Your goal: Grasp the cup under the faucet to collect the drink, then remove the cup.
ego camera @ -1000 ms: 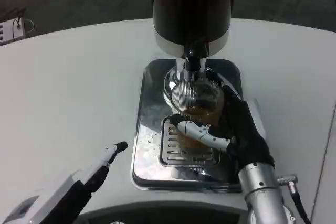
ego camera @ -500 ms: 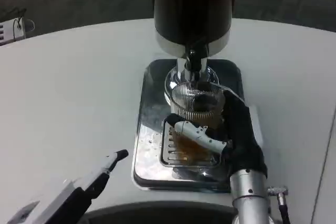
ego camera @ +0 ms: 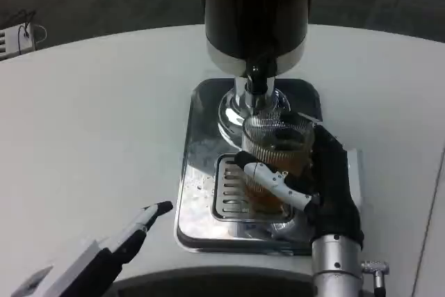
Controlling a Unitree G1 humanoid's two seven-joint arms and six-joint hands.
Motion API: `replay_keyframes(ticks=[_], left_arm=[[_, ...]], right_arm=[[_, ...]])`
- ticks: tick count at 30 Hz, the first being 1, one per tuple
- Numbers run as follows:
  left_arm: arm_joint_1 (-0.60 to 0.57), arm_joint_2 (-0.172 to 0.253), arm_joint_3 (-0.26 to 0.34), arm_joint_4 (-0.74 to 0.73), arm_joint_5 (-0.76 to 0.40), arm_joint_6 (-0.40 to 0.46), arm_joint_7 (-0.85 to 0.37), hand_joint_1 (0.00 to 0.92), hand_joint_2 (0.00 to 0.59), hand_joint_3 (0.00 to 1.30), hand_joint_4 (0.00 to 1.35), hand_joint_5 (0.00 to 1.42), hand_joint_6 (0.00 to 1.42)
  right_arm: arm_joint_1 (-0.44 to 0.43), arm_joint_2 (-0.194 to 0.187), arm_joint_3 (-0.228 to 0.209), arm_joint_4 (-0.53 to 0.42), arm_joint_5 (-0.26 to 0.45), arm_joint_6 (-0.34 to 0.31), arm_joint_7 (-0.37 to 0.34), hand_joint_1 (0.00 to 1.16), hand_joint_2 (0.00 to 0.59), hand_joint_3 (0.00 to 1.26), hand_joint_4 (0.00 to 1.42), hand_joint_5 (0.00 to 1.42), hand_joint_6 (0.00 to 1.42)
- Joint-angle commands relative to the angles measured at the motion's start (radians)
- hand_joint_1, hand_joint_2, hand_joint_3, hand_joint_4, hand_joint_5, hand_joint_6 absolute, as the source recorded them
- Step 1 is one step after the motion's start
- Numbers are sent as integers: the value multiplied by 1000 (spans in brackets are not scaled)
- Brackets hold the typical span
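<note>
A clear ribbed cup (ego camera: 274, 145) with brown drink in its lower part stands over the drip grate (ego camera: 229, 193) of the chrome tray (ego camera: 198, 151). It sits just right of and below the black dispenser's faucet (ego camera: 255, 80). My right hand (ego camera: 316, 182) grips the cup, with a white finger across its front and the black palm at its right side. My left hand (ego camera: 132, 231) hovers low at the left of the tray, holding nothing, its fingers spread open.
The tall black dispenser body (ego camera: 255, 12) rises behind the cup. A white plug strip (ego camera: 14, 38) lies at the table's far left edge. Bare white tabletop spreads left of the tray.
My right hand has carried the cup a little to the right, off from straight under the faucet. The left hand has stayed almost where it was.
</note>
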Motion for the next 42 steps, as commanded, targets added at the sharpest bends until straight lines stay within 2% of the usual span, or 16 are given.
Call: replay_keyframes(ticks=[1,6,17,25,30,34,42], left_arm=[[-1,14,2,13,-4,-8,-7,0,71,56,0,68,97],[-20,17,-2,32,-10,-14,-5,0,71,58,0,73,100],[-69,19,-19,77,-17,-34,-1,0,72,59,0,76,104],[-102,17,-36,93,-9,-51,4,0,72,59,0,76,104],[-132,18,-46,102,2,-58,11,0,72,59,0,71,105],[-149,20,-57,105,14,-66,13,0,73,59,0,67,99],[-163,22,-74,87,53,-75,12,0,71,40,0,33,82]], right_arm=[[43,37,16,-87,5,-6,19,1020,222,909,1154,1229,1342],[116,25,43,-203,14,32,97,1005,219,969,1221,1294,1386],[299,-25,111,-468,45,141,261,1004,201,1010,1241,1331,1424],[408,-52,120,-632,68,180,348,1010,201,1031,1263,1357,1424],[468,-77,109,-767,71,189,391,1012,199,1033,1267,1366,1424],[483,-99,96,-845,66,196,418,1017,181,1033,1267,1361,1424],[497,-192,41,-973,68,183,504,1013,164,1033,1253,1357,1424]])
